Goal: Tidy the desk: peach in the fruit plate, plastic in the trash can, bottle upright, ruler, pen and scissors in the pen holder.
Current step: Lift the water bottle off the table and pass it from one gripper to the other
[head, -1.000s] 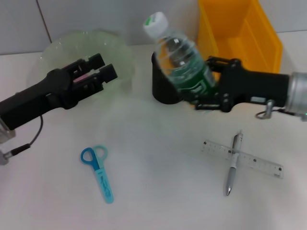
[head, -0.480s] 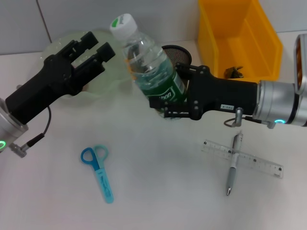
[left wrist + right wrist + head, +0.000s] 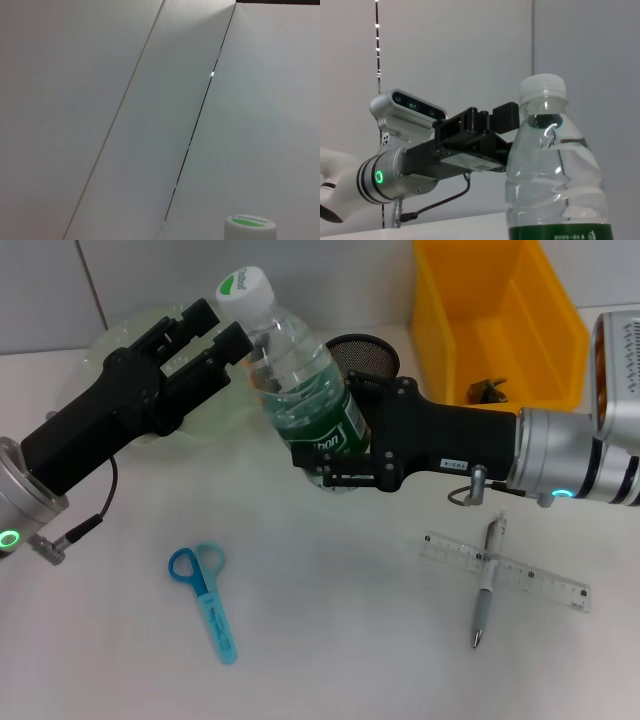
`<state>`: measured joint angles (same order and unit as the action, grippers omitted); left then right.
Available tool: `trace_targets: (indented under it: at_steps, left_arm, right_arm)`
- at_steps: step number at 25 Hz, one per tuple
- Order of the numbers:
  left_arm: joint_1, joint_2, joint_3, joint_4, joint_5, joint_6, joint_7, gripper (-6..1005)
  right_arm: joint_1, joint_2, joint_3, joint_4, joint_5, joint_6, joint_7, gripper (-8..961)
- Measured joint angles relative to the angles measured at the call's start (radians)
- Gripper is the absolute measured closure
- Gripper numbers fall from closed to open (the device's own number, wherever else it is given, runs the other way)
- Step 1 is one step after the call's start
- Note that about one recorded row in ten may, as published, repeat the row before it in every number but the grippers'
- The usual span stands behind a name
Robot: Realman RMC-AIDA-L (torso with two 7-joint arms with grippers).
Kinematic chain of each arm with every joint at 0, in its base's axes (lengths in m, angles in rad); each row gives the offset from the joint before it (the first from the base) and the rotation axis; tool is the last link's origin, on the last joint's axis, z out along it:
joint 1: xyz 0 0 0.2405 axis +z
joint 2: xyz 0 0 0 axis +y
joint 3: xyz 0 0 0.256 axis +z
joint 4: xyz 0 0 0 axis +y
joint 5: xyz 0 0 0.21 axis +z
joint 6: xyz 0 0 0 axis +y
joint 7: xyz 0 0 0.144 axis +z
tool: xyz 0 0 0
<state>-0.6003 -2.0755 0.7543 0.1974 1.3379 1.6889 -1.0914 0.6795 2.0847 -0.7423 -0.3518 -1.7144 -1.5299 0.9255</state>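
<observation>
The tabletop (image 3: 330, 640) carries everything, with the yellow bin (image 3: 500, 320) at the far right, its top cut off by the frame edge; something small and dark lies inside it, too small to identify. The right arm reaches in from the right, and the right gripper (image 3: 335, 445) has its fingers clamped on the green-labelled lower half of the bottle (image 3: 295, 380), which is held tilted, cap toward the far left, above the tabletop; the bottle's base shows below the gripper's finger. The left gripper (image 3: 205, 335) is just beside the bottle's neck, fingers a little apart, with nothing visible between them. Behind the left arm, the pale green plate (image 3: 125, 335) is largely hidden. The black mesh holder (image 3: 365, 355) shows only its rim behind the bottle and right arm. Near the right front lies the clear ruler (image 3: 520, 575) with the pen (image 3: 485, 585) crossing over it. The blue scissors (image 3: 205, 595) lie at the left front, well apart from them. The left wrist view shows only the bottle cap (image 3: 250, 227) against the wall.
</observation>
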Motion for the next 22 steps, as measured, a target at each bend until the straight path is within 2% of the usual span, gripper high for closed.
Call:
trace_targets:
  at_steps: [22]
  left_arm:
    - [-0.001,0.001,-0.01,-0.002,-0.005,0.007,0.025,198]
  right_arm:
    - [0.049,0.002,0.0,0.033,0.001,0.035,-0.013,177]
